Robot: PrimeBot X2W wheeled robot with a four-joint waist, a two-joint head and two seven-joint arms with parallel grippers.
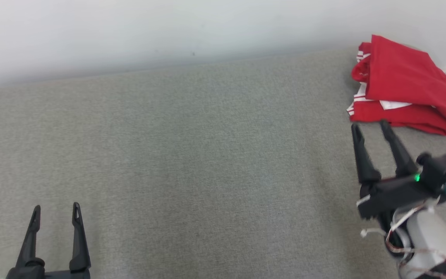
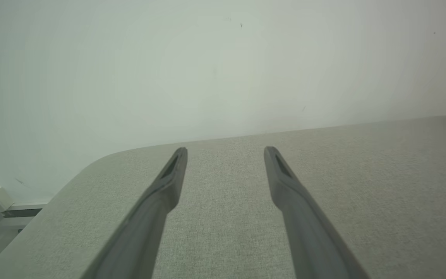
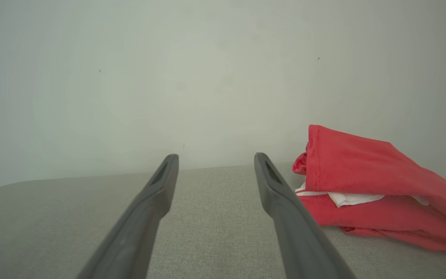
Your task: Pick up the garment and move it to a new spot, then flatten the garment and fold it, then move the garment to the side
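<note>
Red garment at the far right edge, both grippers empty

Red cloth with white stripes, the garment point(image 1: 405, 85) lies as a loose layered bundle on the far right part of the grey fabric-covered table point(image 1: 192, 155), close to the pale wall point(image 1: 168, 31). The right gripper point(image 1: 370, 126) points at the bundle's near edge, fingers spread apart and holding nothing. Its tips hover high above the table, well short of the cloth, and do not touch the hem. The right wrist view puts the bundle to one side of the fingers, not between them. The left gripper point(image 1: 55, 208) hovers high above the table at the near left, well apart from the garment, fingers likewise spread and empty. That placement probably keeps it out of the way, since the other arm is the one nearer that corner. The wide bare middle of the table is, in my judgement, kept free as the area for flattening and folding. The layering fits either a garment awaiting pick-up or one already folded and set aside, and nothing visible settles which. For a grasp, the spread fingers would need to shift sideways until a fold lies between them
</note>
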